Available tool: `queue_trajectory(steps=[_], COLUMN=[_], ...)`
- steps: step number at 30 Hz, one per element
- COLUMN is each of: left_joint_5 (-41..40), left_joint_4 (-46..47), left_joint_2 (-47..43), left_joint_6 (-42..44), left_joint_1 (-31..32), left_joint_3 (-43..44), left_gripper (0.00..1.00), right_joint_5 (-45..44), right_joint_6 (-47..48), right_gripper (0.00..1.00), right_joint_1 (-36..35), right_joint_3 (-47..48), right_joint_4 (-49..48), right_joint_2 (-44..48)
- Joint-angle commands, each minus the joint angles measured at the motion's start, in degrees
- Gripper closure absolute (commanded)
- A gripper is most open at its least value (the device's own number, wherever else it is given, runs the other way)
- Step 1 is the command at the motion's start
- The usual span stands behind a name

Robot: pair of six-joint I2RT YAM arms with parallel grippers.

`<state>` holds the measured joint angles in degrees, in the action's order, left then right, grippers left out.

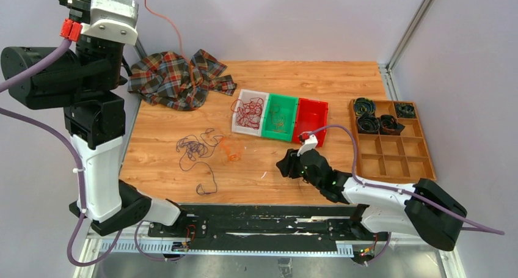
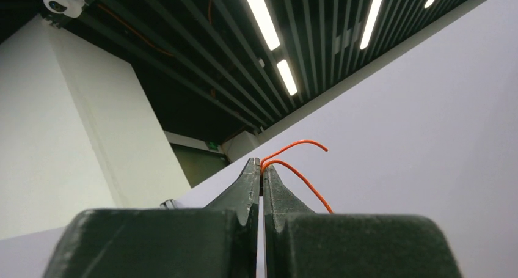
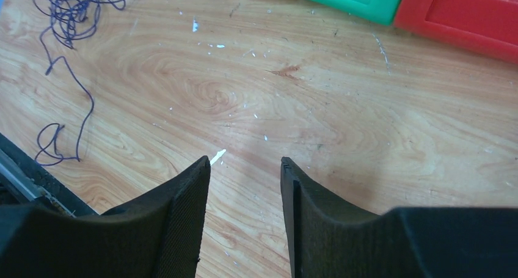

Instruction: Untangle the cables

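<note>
Top external: the purple cable [image 1: 194, 148] lies left of the parted, empty right claw [image 3: 244, 160]. Up high, the left claw [image 2: 262, 165] clamps the orange cable [image 2: 302, 142].

L arm [image 1: 98, 168] & R arm [image 1: 382, 200]: white shells w/ blk joints, blk base rail [image 1: 269, 224]. Purple hoses [image 1: 36, 64] along both; red clip [image 1: 70, 29], grey plate [image 1: 113, 12] at L wrist. L fingers [image 2: 241, 192] dk green, wedge-shaped; R fingers [image 3: 177, 223] blk, ribbed.

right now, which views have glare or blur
top external: even light, soft shadows on the table; left wrist: ceiling lights blown out, orange cable crisp in the left gripper; right wrist: right gripper a dark foreground, wood grain and purple cable sharp
</note>
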<state>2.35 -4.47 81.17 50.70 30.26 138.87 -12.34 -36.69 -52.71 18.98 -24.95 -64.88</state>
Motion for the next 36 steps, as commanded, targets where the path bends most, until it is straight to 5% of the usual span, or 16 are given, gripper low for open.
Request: queue_trajectory(steps=[1,4,11,20,27,31,36], left_joint_5=[0.1,1.5,5.1,5.8,6.8,7.9,10.6], left_joint_4=[4.1,1.7,-2.3,-5.2,-5.8,-5.6,-5.4], left_joint_2=[-0.9,0.0,-3.7,-4.5,-4.7,-4.5,-4.4], left_joint_6=[0.7,-0.3,-3.0,-1.9,-2.3,-2.9,-3.8], left_joint_1=[0.4,0.4,0.4,0.4,0.4,0.4,0.4], left_joint_3=[0.2,2.4,-4.7,-4.6,-4.7,-4.3,-4.0], left_gripper=[1.00,1.00,1.00,1.00,1.00,1.00,1.00], right_joint_5=[-1.2,1.1,9.8,27.9,30.8,24.0,21.3], right_joint_6=[-1.6,0.9,13.6,21.1,23.0,26.1,24.7], right_gripper=[0.55,0.54,0.31,0.27,0.22,0.21,0.33], right_joint_1=[0.9,0.3,-3.8,-7.5,-7.7,-7.1,-5.0], right_joint_3=[4.4,5.7,17.1,38.1,46.8,48.9,44.2], right_joint_4=[6.0,5.0,-3.3,-10.9,-14.7,-10.7,-11.2], right_joint_2=[-2.5,-1.0,-0.8,-14.2,-23.6,-26.0,-25.8])
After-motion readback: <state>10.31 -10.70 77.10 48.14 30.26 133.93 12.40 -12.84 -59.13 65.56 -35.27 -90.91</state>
